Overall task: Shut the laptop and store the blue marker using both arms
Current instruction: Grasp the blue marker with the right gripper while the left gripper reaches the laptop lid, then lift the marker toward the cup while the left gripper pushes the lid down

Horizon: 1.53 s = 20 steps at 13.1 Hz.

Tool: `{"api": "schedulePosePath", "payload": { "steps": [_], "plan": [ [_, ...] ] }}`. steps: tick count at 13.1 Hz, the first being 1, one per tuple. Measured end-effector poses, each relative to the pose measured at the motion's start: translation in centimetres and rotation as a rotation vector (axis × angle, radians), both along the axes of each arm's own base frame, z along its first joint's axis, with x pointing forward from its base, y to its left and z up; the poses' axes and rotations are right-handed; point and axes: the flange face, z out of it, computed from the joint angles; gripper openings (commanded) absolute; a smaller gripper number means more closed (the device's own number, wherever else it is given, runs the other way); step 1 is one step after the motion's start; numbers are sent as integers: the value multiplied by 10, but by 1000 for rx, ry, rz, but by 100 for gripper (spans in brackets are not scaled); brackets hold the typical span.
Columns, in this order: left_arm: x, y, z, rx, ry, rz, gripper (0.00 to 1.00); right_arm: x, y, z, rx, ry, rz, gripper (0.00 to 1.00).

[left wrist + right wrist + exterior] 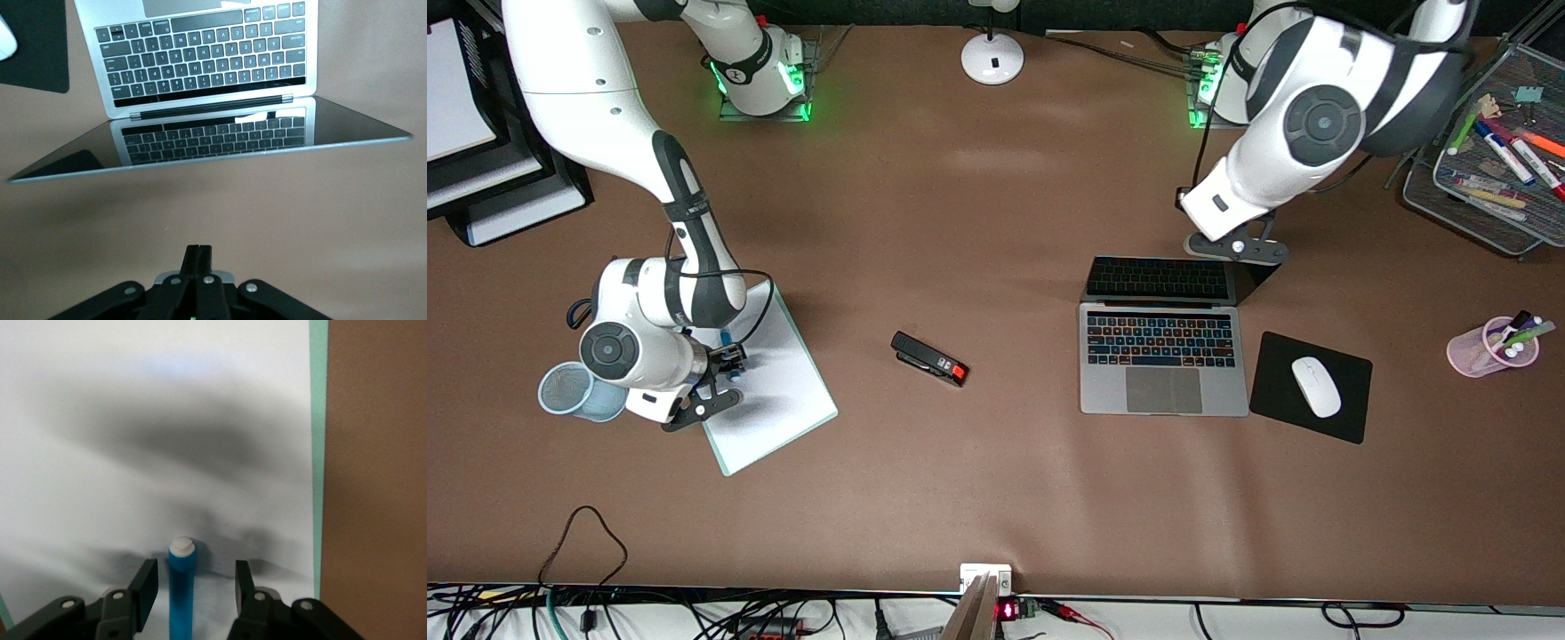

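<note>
Right hand (190,581) straddles slim matte blue marker (181,593) on smooth whiteboard (153,420).

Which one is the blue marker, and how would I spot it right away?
Find the white pad with green edges at the right arm's end of the table. The right gripper is down over it, and the blue marker lies on the pad between its fingers, which are not yet touching it. It is slim, light blue, white-tipped, unlike the black stapler.

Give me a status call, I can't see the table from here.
Left pincer shut, above the table by the open laptop lid. Right pincer straddling the blue marker on the whiteboard, not clamped. Nothing in the way.
</note>
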Motion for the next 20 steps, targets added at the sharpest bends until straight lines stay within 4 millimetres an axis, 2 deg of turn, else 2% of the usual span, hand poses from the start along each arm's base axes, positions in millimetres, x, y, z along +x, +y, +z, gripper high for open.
{"api": "schedulePosePath", "payload": {
  "steps": [4,5,7,9,10,11,15,17,20],
  "plan": [
    [-8,5,-36,-12,-52,14,0,0,2,0,9,0,-4,53],
    [-11,5,-44,-15,-64,14,0,0,3,0,10,0,-5,41],
    [-14,4,-54,-22,-86,11,0,0,3,0,12,-1,-6,41],
    [-13,3,-54,-30,-106,12,0,0,3,0,13,-1,-7,35],
    [-11,3,-54,-34,-119,13,0,0,3,0,13,-1,-7,26],
    [-9,3,-53,-41,-136,16,0,0,3,0,15,-1,-9,23],
    [2,4,-50,-32,-224,-12,0,0,4,-1,44,0,-38,16],
    [6,5,-52,-22,-256,-33,0,0,4,-1,46,0,-40,8],
    [19,9,-58,-30,-284,-31,0,2,5,2,47,-7,-39,7]
  ]
}}
